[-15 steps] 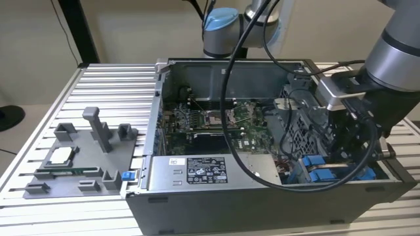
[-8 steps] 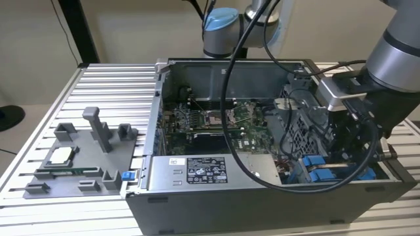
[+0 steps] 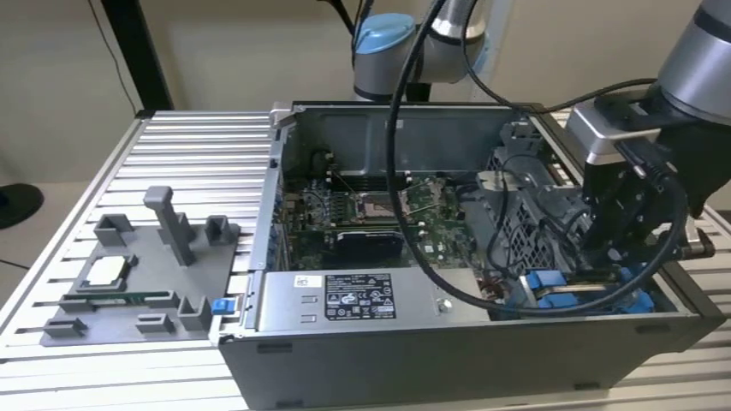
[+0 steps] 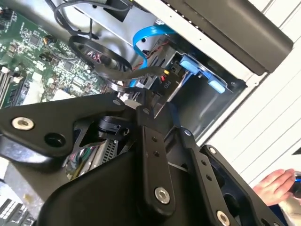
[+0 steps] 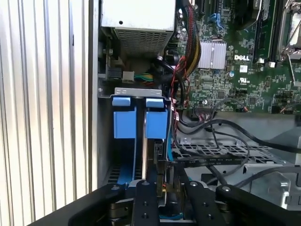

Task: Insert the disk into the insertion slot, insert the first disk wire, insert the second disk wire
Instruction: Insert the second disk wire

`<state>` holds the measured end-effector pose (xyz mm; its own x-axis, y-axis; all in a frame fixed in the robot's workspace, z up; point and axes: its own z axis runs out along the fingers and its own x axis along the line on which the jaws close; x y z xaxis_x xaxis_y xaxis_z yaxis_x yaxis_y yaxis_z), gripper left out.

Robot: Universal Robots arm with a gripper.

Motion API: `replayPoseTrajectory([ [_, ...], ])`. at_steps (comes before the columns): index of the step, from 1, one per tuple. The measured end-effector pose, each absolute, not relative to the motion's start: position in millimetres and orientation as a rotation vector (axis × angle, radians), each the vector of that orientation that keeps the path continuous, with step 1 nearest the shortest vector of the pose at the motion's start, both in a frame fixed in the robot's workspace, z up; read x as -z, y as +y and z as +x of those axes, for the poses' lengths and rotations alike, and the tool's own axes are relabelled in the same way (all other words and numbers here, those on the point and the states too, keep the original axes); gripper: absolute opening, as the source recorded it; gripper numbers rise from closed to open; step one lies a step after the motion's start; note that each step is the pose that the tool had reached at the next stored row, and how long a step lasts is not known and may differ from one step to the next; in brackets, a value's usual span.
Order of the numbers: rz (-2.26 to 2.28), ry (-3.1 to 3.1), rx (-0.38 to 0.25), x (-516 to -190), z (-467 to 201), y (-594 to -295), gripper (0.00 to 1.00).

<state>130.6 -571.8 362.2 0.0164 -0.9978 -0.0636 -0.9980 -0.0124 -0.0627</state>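
Gripper is down inside the open computer case, at the insertion slot in the case corner on the exterior view's right. Jaws are open and empty, directly above the bay. The disk, blue-framed, sits just ahead of the jaws, already in the bay, long axis running away from the gripper toward the silver box.

The arm is silver-grey with a pale blue joint cap, a grey wrist block and black cables looping off it, and the gripper is matte black, its linkage bars pinned with silver screws.
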Motion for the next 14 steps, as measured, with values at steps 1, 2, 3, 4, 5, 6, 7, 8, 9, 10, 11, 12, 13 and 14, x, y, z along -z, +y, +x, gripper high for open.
replayPoseTrajectory([
  [1,-2.174,2.143,-0.002,-366,131,-572,1.00],
  [2,-2.174,2.143,-0.002,-370,131,-572,1.00],
  [3,-2.174,2.142,-0.002,-374,131,-572,1.00],
  [4,-2.174,2.143,-0.002,-378,131,-572,1.00],
  [5,-2.174,2.143,-0.002,-381,131,-572,1.00],
  [6,-2.174,2.143,-0.002,-384,131,-572,1.00],
  [7,-2.174,2.143,-0.002,-386,131,-572,1.00],
  [8,-2.174,2.143,-0.002,-388,131,-572,1.00],
  [9,-2.174,2.143,-0.002,-389,131,-572,1.00],
  [10,-2.174,2.143,-0.002,-389,131,-572,1.00],
  [11,-2.174,2.142,-0.002,-389,131,-572,1.00],
  [12,-2.174,2.142,-0.002,-389,131,-572,1.00],
  [13,-2.174,2.142,-0.002,-389,131,-572,1.00],
  [14,-2.174,2.143,-0.002,-389,131,-572,1.00],
])
